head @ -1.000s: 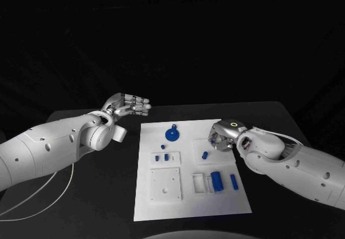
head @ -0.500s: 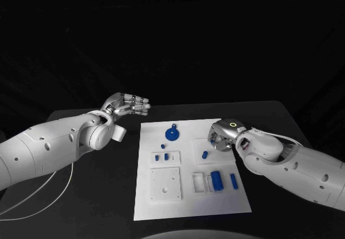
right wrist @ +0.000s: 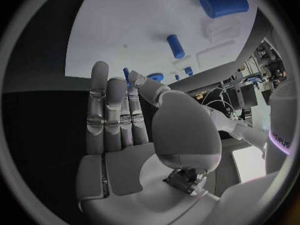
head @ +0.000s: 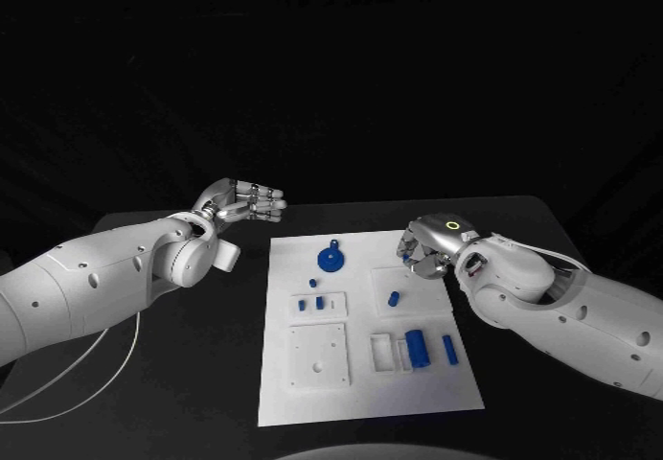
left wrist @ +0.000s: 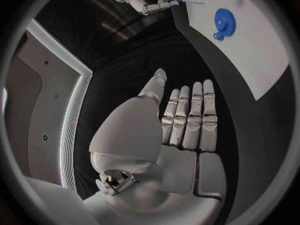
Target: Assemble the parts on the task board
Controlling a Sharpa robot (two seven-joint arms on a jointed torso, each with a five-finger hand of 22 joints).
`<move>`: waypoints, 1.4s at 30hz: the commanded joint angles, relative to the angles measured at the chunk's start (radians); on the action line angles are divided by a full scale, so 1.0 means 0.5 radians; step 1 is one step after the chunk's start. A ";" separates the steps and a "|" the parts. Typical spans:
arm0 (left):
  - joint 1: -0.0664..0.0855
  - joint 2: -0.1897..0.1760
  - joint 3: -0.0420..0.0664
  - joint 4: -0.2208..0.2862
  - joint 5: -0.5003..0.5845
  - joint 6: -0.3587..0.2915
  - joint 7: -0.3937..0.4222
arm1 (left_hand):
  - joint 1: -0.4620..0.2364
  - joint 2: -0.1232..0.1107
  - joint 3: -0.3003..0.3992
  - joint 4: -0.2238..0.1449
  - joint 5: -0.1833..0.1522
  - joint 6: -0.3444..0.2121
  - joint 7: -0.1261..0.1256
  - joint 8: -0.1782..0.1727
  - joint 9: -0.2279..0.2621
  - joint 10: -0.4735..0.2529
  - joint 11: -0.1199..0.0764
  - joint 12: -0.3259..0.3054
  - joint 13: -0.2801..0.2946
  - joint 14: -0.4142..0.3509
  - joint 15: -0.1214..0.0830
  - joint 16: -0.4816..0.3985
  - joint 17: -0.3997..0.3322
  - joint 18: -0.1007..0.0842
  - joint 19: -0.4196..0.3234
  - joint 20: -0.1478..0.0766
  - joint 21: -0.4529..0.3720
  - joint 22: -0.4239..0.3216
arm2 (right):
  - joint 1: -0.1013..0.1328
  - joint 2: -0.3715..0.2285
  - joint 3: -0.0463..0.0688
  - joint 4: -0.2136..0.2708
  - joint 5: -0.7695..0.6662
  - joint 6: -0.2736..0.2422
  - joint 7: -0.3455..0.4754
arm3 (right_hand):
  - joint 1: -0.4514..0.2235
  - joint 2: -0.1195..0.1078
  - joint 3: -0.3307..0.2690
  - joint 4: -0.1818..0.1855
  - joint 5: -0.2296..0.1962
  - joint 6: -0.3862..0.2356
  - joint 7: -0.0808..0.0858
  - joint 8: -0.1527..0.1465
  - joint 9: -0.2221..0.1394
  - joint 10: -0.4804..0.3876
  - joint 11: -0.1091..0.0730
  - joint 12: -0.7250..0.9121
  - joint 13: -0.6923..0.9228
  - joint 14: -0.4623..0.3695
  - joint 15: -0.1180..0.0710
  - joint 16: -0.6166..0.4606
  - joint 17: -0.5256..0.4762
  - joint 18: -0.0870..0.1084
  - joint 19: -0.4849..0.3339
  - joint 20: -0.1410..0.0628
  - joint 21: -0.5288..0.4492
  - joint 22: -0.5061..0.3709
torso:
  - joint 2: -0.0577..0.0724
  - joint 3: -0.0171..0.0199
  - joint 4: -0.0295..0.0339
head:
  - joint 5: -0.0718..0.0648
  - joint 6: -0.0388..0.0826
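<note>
The white task board (head: 366, 388) lies in the middle of the black table. On it lie a blue gear (head: 331, 257), a small blue piece (head: 393, 298), a thick blue cylinder (head: 416, 348) and a slim blue piece (head: 449, 350). My right hand (head: 425, 251) hovers over the board's far right part. It pinches a small blue part (right wrist: 127, 75) between thumb and fingers. My left hand (head: 246, 201) hangs above the table beyond the board's far left corner, fingers straight and apart from the thumb (left wrist: 187, 117), holding nothing.
A white block with two small blue pegs (head: 311, 303) and a square white plate (head: 318, 356) sit on the board's left half. A small white holder (head: 385, 352) stands beside the thick cylinder. A white cable (head: 83, 383) runs over the table at left.
My right hand has risen from the board and moved a little farther away, carrying the small blue part. The left hand has stayed where it was.
</note>
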 commanded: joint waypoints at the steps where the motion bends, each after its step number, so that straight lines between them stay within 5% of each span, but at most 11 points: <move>1: 0.002 0.009 0.002 -0.011 0.017 0.032 0.007 | 0.005 0.019 -0.002 -0.006 0.000 -0.002 0.010 -0.006 0.001 -0.009 0.010 0.002 -0.002 -0.002 -0.004 0.000 -0.001 0.014 0.016 0.003 0.007 -0.002 | 0.004 -0.010 0.021 0.059 0.127 0.064 -0.001 | 0.021 0.011 -0.015 0.001 -0.004 0.006 0.010 0.009 0.004 0.038 -0.026 0.006 0.009 0.004 -0.015 -0.016 0.002 0.032 0.007 -0.004 -0.017 0.005 | -0.002 -0.0012 0.000 | 0.005 0.000; 8: 0.002 0.023 0.001 -0.029 0.018 0.028 0.007 | 0.008 0.020 -0.003 -0.006 -0.001 -0.001 0.010 -0.006 0.001 -0.009 0.010 0.002 -0.002 -0.003 -0.004 0.000 -0.001 0.014 0.017 0.003 0.008 -0.006 | -0.002 0.002 0.048 0.221 0.205 0.030 0.048 | 0.021 0.016 -0.021 -0.001 -0.003 0.004 0.010 0.009 0.006 0.036 -0.026 0.006 0.009 0.005 -0.014 -0.020 0.003 0.035 0.009 -0.002 -0.025 0.010 | -0.003 -0.0010 -0.001 | 0.039 0.000; 15: 0.001 0.041 -0.001 -0.030 0.018 0.000 0.015 | 0.012 0.023 -0.004 -0.007 0.000 0.000 0.010 -0.006 0.001 -0.008 0.009 0.002 -0.002 -0.002 -0.004 0.000 -0.001 0.014 0.018 0.003 0.010 -0.014 | -0.088 0.053 0.040 0.323 0.163 -0.071 0.099 | 0.022 0.019 -0.024 -0.003 -0.003 0.005 0.010 0.009 0.008 0.037 -0.026 0.006 0.009 0.007 -0.014 -0.021 0.004 0.034 0.012 -0.002 -0.031 0.016 | -0.006 -0.0053 0.003 | 0.089 -0.001; 20: 0.001 0.061 -0.005 -0.038 0.023 -0.023 0.022 | 0.013 0.024 -0.004 -0.006 0.000 0.003 0.009 -0.005 0.001 -0.006 0.008 0.002 -0.002 -0.001 -0.005 0.000 -0.001 0.015 0.019 0.003 0.011 -0.016 | -0.183 0.101 0.024 0.351 0.109 -0.118 0.123 | 0.024 0.018 -0.026 -0.004 -0.004 0.006 0.010 0.009 0.008 0.038 -0.026 0.006 0.009 0.007 -0.014 -0.022 0.005 0.035 0.012 -0.002 -0.034 0.018 | -0.011 -0.0069 0.004 | 0.147 -0.020; 26: 0.001 0.085 -0.009 -0.048 0.027 -0.032 0.026 | 0.015 0.028 -0.003 -0.006 0.001 0.004 0.008 -0.006 0.001 -0.005 0.008 0.002 -0.002 0.000 -0.005 0.000 -0.002 0.014 0.020 0.002 0.011 -0.020 | -0.252 0.151 -0.013 0.338 0.058 -0.139 0.137 | 0.024 0.018 -0.026 -0.004 -0.004 0.006 0.010 0.009 0.008 0.038 -0.026 0.006 0.009 0.007 -0.014 -0.022 0.005 0.035 0.012 -0.002 -0.034 0.018 | -0.010 -0.0059 0.005 | 0.185 -0.037; 33: 0.001 0.106 -0.012 -0.051 0.030 -0.039 0.029 | 0.015 0.028 -0.003 -0.006 0.001 0.004 0.008 -0.006 0.001 -0.005 0.008 0.002 -0.002 0.000 -0.005 0.000 -0.002 0.014 0.020 0.002 0.011 -0.020 | -0.324 0.192 -0.072 0.308 0.025 -0.149 0.150 | 0.026 0.018 -0.026 -0.005 -0.004 0.008 0.009 0.009 0.009 0.039 -0.026 0.006 0.009 0.007 -0.014 -0.022 0.007 0.034 0.014 -0.003 -0.036 0.023 | -0.007 -0.0059 0.004 | 0.213 -0.051; 42: 0.001 0.112 -0.013 -0.050 0.030 -0.033 0.025 | 0.015 0.028 -0.003 -0.006 0.001 0.004 0.008 -0.006 0.001 -0.005 0.008 0.002 -0.002 0.000 -0.005 0.000 -0.002 0.014 0.020 0.002 0.011 -0.020 | -0.392 0.234 -0.097 0.284 0.016 -0.154 0.160 | 0.026 0.018 -0.026 -0.005 -0.004 0.008 0.009 0.008 0.008 0.039 -0.026 0.006 0.009 0.007 -0.014 -0.022 0.010 0.035 0.017 -0.003 -0.044 0.035 | -0.008 -0.0053 0.005 | 0.242 -0.078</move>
